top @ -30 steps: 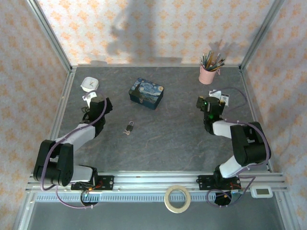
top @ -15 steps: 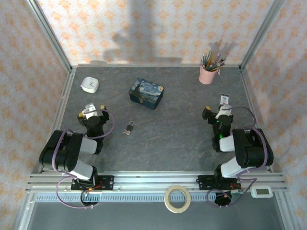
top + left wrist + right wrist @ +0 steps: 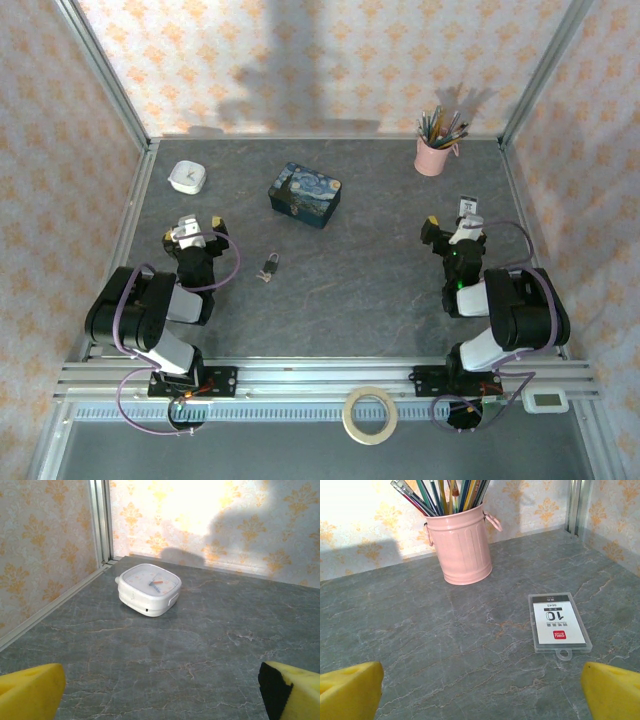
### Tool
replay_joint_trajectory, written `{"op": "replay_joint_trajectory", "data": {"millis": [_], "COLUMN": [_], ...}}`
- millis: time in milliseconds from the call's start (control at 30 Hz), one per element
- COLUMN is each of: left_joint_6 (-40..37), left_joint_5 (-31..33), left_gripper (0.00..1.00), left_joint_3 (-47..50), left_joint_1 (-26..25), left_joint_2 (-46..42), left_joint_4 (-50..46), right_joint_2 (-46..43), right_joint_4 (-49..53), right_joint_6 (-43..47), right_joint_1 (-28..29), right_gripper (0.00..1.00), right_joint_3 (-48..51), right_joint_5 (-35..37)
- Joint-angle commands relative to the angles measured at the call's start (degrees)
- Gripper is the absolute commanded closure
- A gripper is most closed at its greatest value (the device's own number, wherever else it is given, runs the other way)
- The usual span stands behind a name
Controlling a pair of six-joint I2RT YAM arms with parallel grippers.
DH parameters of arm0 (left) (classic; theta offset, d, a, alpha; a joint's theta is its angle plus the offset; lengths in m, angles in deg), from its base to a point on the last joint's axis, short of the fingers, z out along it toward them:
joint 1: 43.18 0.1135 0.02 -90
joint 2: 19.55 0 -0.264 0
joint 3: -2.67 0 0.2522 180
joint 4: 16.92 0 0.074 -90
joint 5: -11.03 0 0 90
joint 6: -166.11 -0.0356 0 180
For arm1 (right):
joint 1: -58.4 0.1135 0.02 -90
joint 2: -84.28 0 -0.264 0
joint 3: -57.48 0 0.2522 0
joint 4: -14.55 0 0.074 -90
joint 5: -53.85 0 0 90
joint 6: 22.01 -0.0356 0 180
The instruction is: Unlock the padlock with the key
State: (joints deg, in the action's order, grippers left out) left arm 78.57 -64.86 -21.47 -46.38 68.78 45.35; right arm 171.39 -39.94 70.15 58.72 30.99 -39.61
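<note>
The tiny dark grey padlock [image 3: 270, 266] lies on the grey table, left of centre, with its thin shackle looped upward. I can make out the key just to its front left. My left gripper [image 3: 193, 228] hovers to the padlock's left, well apart from it, open and holding nothing. Its yellow fingertips [image 3: 30, 694] sit wide apart at the bottom corners of the left wrist view. Far to the padlock's right, my right gripper [image 3: 453, 228] is also open and bare, its yellow fingertips [image 3: 614, 691] spread wide over the table in the right wrist view.
A blue starry-night box [image 3: 305, 194] stands behind the padlock. A white clock [image 3: 149, 587] lies ahead of the left gripper near the back left corner. A pink pencil cup [image 3: 462, 545] and a clear card case [image 3: 559, 622] are ahead of the right gripper. A tape roll [image 3: 369, 414] sits below the front rail.
Both arms have folded back toward their bases since a second ago, bringing the grippers nearer the front. Over the last half second they barely moved. The padlock has not moved.
</note>
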Motion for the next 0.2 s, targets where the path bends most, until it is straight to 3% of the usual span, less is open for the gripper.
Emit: {"op": "replay_joint_trajectory", "data": {"millis": [0, 167], "left_joint_6": [-0.6, -0.4], "left_joint_5": [0.4, 0.7], "left_gripper": [0.01, 0.01], "left_joint_3": [-0.7, -0.8], "left_joint_1": [0.7, 0.7], "left_joint_2": [0.0, 0.0], "left_joint_4": [2.7, 2.4], "right_joint_2": [0.0, -0.1], "right_joint_4": [-1.9, -2.2], "right_joint_6": [-0.2, -0.2], "right_joint_1": [0.4, 0.4], "right_gripper": [0.00, 0.00], "right_joint_3": [-0.8, -0.6], "right_joint_5": [0.4, 0.3]}}
